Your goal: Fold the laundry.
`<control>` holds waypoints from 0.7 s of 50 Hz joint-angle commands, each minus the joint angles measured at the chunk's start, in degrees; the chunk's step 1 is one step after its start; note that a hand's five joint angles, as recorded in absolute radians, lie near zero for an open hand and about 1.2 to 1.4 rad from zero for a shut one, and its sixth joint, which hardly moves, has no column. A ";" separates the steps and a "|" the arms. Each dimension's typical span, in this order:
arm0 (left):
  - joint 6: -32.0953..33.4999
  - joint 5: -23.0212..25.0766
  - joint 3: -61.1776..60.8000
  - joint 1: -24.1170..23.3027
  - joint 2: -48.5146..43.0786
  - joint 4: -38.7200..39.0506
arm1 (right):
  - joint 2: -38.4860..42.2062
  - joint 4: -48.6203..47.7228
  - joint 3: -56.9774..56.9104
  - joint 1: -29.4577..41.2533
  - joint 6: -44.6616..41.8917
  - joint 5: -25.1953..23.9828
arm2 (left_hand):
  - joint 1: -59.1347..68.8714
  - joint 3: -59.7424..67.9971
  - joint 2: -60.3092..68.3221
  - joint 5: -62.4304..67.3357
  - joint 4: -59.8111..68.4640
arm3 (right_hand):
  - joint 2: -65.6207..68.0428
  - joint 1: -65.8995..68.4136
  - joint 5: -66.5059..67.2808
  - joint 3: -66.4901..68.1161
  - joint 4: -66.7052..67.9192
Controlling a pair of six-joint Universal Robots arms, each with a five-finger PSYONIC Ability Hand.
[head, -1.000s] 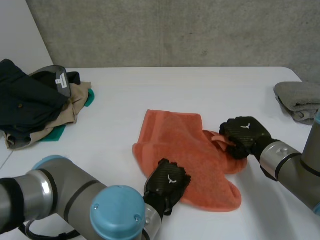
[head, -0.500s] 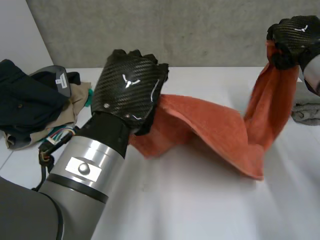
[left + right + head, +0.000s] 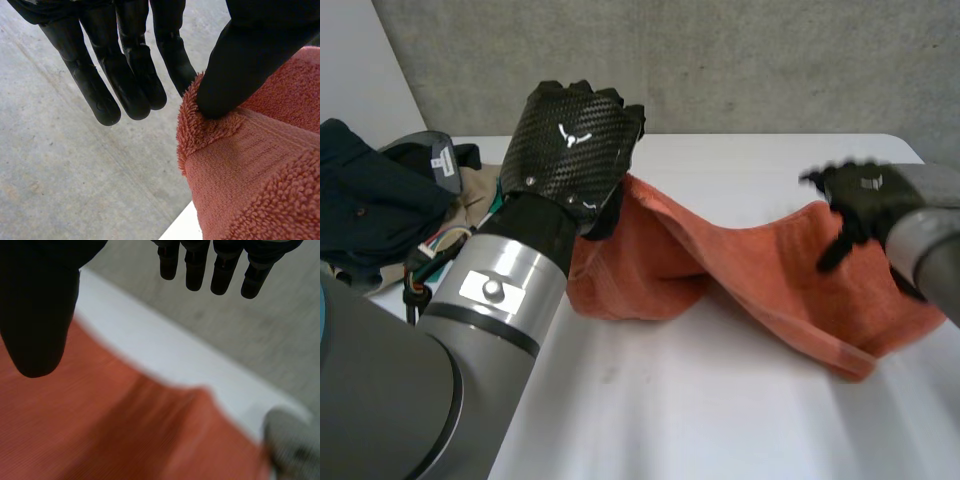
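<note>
Since half a second ago the right hand (image 3: 860, 200) has dropped from high above the counter (image 3: 700, 410) and let go of the orange towel (image 3: 750, 270). Its fingers are now straight and apart from the thumb, with the cloth sagging under its palm. The left hand (image 3: 570, 150) stays raised, its thumb pinching a corner of the towel against a finger, and the rest drapes down from it onto the counter. The terry looks soft, limp and light and will likely slump wherever unsupported, so the right hand should retake a corner or hem, not the middle.
</note>
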 commanded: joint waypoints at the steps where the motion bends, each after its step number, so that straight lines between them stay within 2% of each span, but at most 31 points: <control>1: 0.06 0.04 5.77 0.50 -3.21 -2.99 | -9.39 5.98 14.95 -0.12 1.31 -2.53 | 13.39 11.92 11.61 15.88 11.41 | -2.55 -3.17 -2.77 -2.38 -1.83; 6: -0.02 -0.05 11.04 2.08 -6.64 -6.68 | -10.80 -2.28 22.25 -0.21 2.36 -3.58 | 13.39 11.92 11.61 15.88 11.41 | -2.55 -3.17 -2.77 -2.38 -1.83; 11: -0.29 -0.14 13.16 3.84 -7.00 -8.00 | -7.74 -7.29 24.02 -0.29 2.19 -3.15 | 13.39 11.92 11.61 15.88 11.41 | -2.55 -3.17 -2.77 -2.38 -1.83; 15: -1.60 -0.14 13.78 4.19 -6.47 -8.18 | -0.18 -11.69 23.05 -1.08 1.31 -2.27 | 13.39 11.92 11.61 15.88 11.41 | 17.81 17.20 17.59 17.98 18.53; 16: -1.95 -0.14 13.78 4.20 -6.38 -8.18 | 2.18 -13.00 22.44 -2.04 1.14 -1.83 | 13.39 11.92 11.61 15.88 11.41 | 31.37 30.76 31.15 31.54 32.09; 18: -2.83 -0.23 13.69 4.54 -5.95 -8.27 | 3.87 -13.28 21.47 -3.45 0.79 -1.48 | 13.39 11.92 11.61 15.88 11.41 | 49.91 49.29 49.68 50.08 50.63; 19: -3.10 -0.23 13.52 4.72 -5.60 -8.27 | 4.22 -13.28 20.86 -4.33 0.35 -1.30 | 13.39 11.92 11.61 15.88 11.41 | 65.00 64.38 64.78 65.17 65.72; 21: -3.36 -0.14 12.90 5.68 -3.76 -8.62 | 3.97 -13.28 19.63 -6.35 -2.02 -0.77 | 13.39 11.92 11.61 15.88 11.41 | 67.45 66.83 67.23 67.62 68.17; 23: -3.36 -0.14 12.55 6.39 -2.87 -9.14 | 2.04 -13.28 18.84 -7.06 -4.39 -0.51 | 13.39 11.92 11.61 15.88 11.41 | 67.45 66.83 67.23 67.62 68.17; 26: -3.36 0.03 10.97 7.62 -0.94 -12.56 | -11.80 -12.32 16.39 -7.85 -11.14 -0.07 | 13.39 11.92 11.61 15.88 11.41 | 67.45 66.83 67.23 67.62 68.17; 29: -3.45 0.03 10.53 7.80 0.38 -14.24 | -19.31 -9.43 13.39 -7.85 -14.32 0.10 | 13.39 11.92 11.61 15.88 11.41 | 67.45 66.83 67.23 67.62 68.17; 31: -3.36 0.12 9.56 8.15 2.84 -16.08 | -23.54 -2.50 8.57 -8.03 -16.61 -0.42 | 13.39 11.92 11.61 15.88 11.41 | 67.45 66.83 67.23 67.62 68.17; 35: -2.75 0.30 8.33 8.94 6.53 -18.46 | -24.60 10.34 -1.36 -8.99 -17.94 -2.61 | 13.39 11.92 11.61 15.88 11.41 | 67.45 66.83 67.23 67.62 68.17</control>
